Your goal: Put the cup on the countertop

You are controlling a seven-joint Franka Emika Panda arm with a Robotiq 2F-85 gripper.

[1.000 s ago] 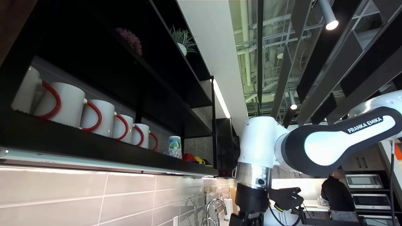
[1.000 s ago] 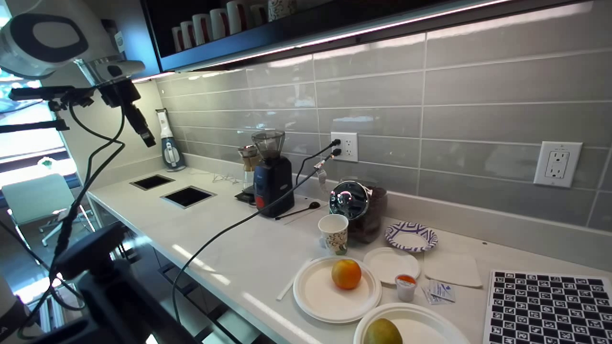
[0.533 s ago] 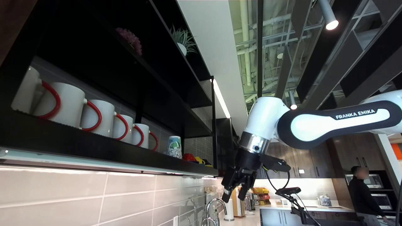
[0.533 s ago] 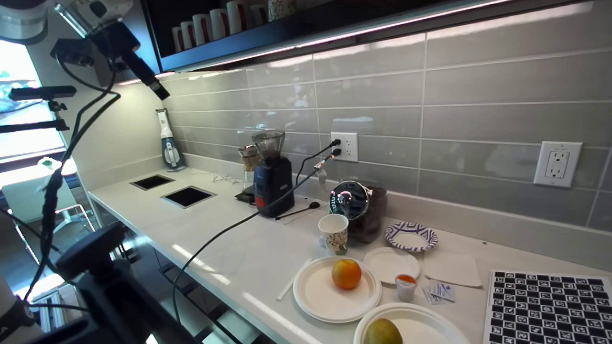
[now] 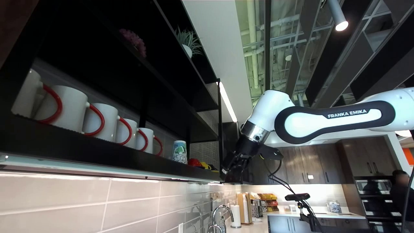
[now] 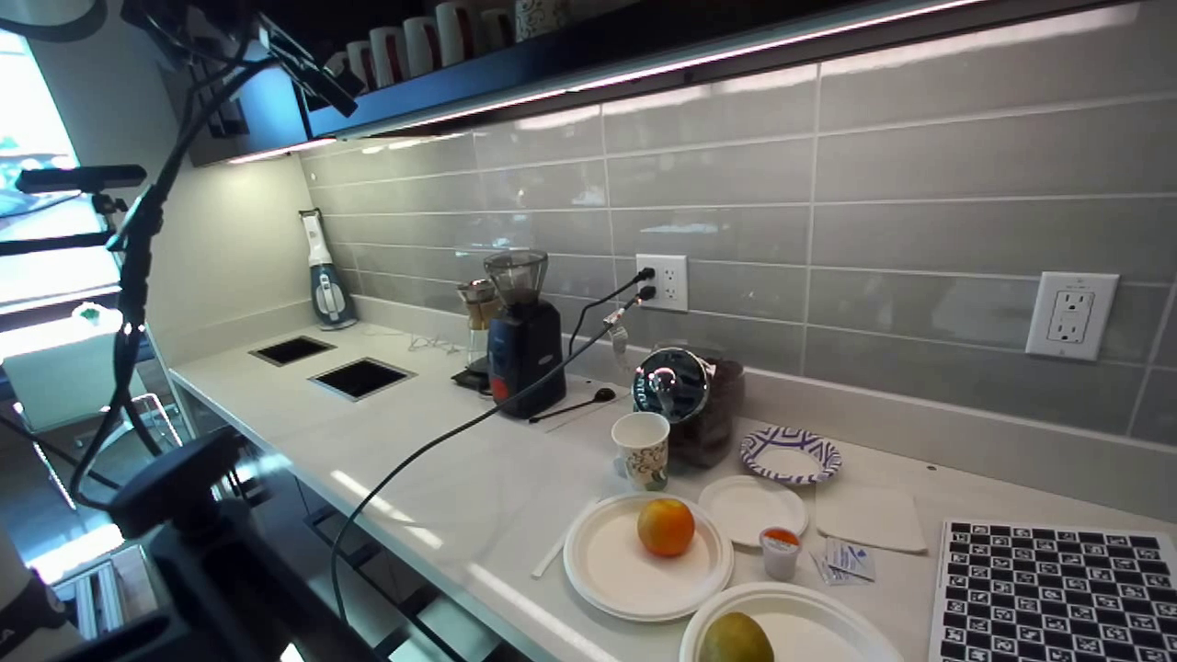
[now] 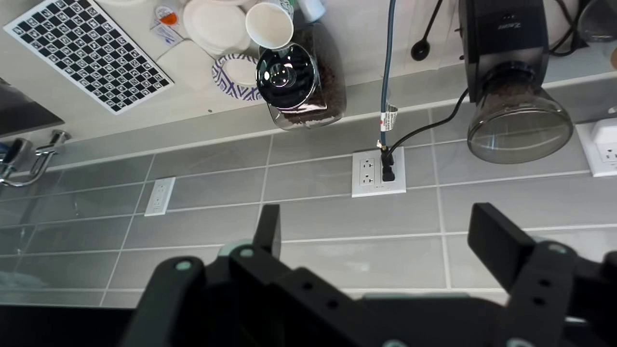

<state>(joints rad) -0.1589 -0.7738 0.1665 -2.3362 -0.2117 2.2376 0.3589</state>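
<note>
Up had come the black, two-fingered pincer: in both exterior views it hung higher than half a second before. The smooth white arm with black trim had swung up with it. A person in dark clothes had moved over to the right edge of an exterior view.

In an exterior view the pincer looked right next to the far end of a long, flat black shelf, but I could not tell if they touched. In the wrist view its blocky black fingers stood wide apart, and a flat grey tiled wall showed between them.

Round white mugs with red handles stood in a row on the shelf, and past them was a cup with a blue, green and white pattern. Where the pale teal cup was, I could not tell.

Lower down was the long, shiny white countertop. On it, a white paper cup with a leafy print stood just beside a clear jar with a shiny lid, and a round orange fruit sat on a flat, round white plate.
</note>
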